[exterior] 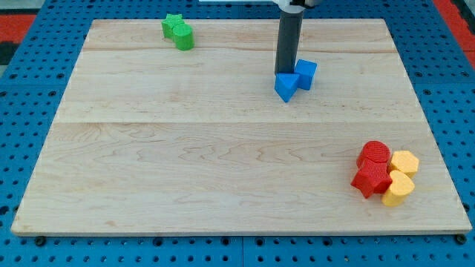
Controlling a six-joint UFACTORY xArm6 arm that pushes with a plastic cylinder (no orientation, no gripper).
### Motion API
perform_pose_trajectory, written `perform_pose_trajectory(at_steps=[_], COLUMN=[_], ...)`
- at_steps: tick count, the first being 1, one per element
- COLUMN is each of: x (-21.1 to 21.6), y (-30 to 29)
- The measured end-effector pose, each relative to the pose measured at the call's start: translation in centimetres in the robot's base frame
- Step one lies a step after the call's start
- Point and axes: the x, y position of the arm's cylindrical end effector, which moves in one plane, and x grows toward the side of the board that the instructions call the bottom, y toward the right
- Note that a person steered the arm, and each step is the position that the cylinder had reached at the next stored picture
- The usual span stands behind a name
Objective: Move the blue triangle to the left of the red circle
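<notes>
We are still at the approach step: my tip (285,73), a bare rod grasping nothing, touches the far edge of the blue triangle (286,87) far from the red circle (375,153). Next we must push it near and rightward, stopping left of the circle.

Blue triangle (286,86) top-centre; red circle (375,153) lower right.

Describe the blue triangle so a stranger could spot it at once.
Start at the dark rod near the board's top centre. Two blue blocks sit at my tip. The blue triangle is the lower-left one, directly under the tip; the blue cube lies to its upper right.
</notes>
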Motion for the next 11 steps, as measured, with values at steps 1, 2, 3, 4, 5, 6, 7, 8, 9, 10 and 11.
perform_pose_trajectory(at_steps=[1,2,3,4,5,6,7,8,9,10,11], x=[2.4,5.8,8.4,7.4,4.3,4.8,8.7,12.0,13.6,15.3,17.4], y=[0.0,0.6,0.9,0.6,0.4,0.5,0.5,0.5,0.5,1.0,1.5])
